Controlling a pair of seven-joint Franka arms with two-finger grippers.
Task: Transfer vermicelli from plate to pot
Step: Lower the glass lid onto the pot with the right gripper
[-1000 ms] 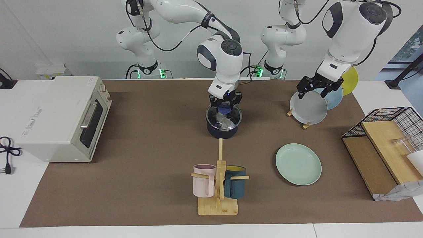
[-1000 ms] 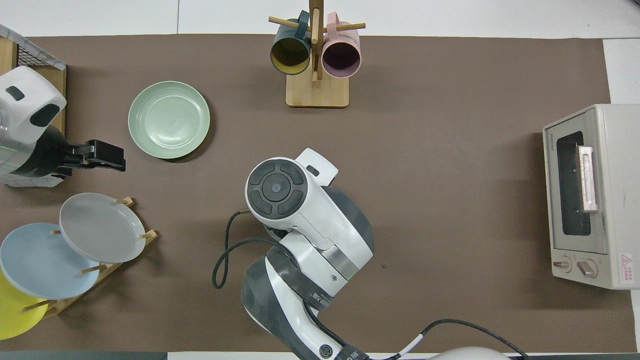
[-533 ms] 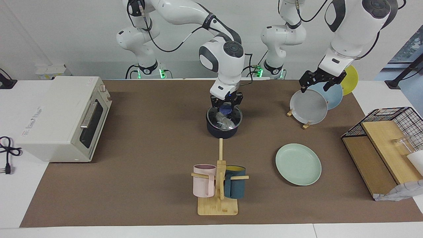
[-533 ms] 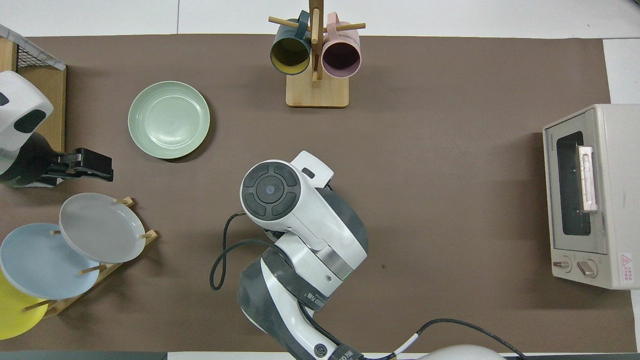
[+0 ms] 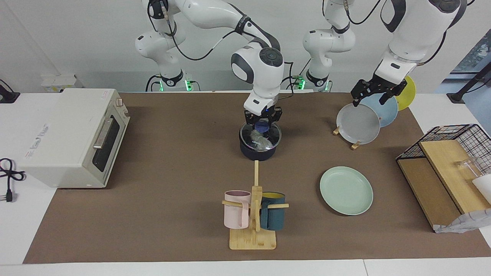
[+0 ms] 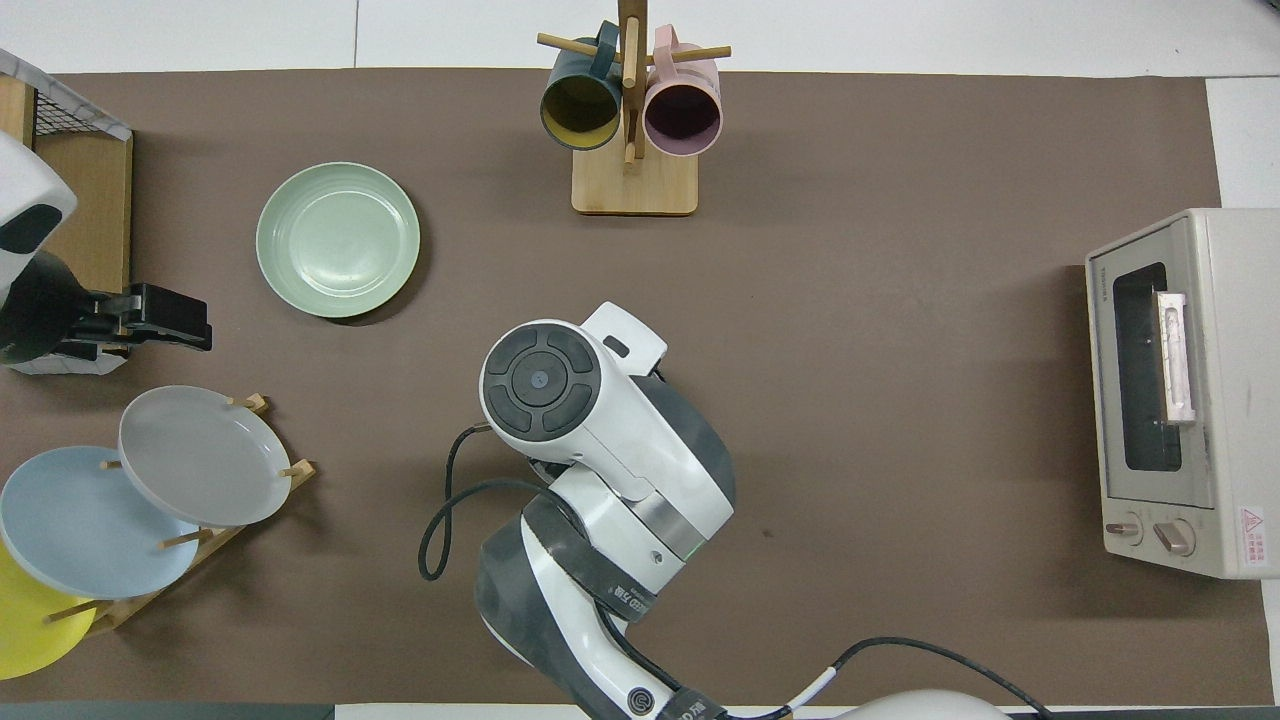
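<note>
A: Facing view, start at 9 o'clock. What's there?
B: Toaster oven [image 5: 73, 134], door toward the mat's middle. Not in play.
A: Next, ctr?
B: R arm reaches down from 12 o'clock. Right gripper [image 5: 262, 117] sits at the blue knob [image 5: 262, 125] of a glass lid [image 5: 273, 135]. The lid is on the pot [image 5: 257, 154].
A: Claw state?
B: Closed on the knob, it grips it.
A: Vermicelli?
B: The vermicelli [image 5: 260, 141] is in the pot, a whitish clump seen thru the lid.
A: Pot handle, long axis, which way?
B: Can't tell. The handle isn't visible in the facing view, and in the overhead view the R arm covers the whole pot. The pot stands upright.
A: At 6 o'clock of the pot?
B: Mug rack [image 5: 253, 234] w/ a pink mug [image 5: 237, 214] and a teal mug [image 5: 273, 216], farther from the robots.
A: Plate?
B: The plate [image 5: 346, 190] lies flat on the mat at approx 4 o'clock of the pot, well apart from it. It's round, so no axis.
A: L arm?
B: Left gripper [image 5: 369, 100] is up in the air over the grey plate [image 5: 358, 124] in the plate rack, at 2 o'clock of the pot. Claw is spread and holds nothing. The arm waits.
A: Far 3 o'clock?
B: Wire basket [image 5: 441, 132].
</note>
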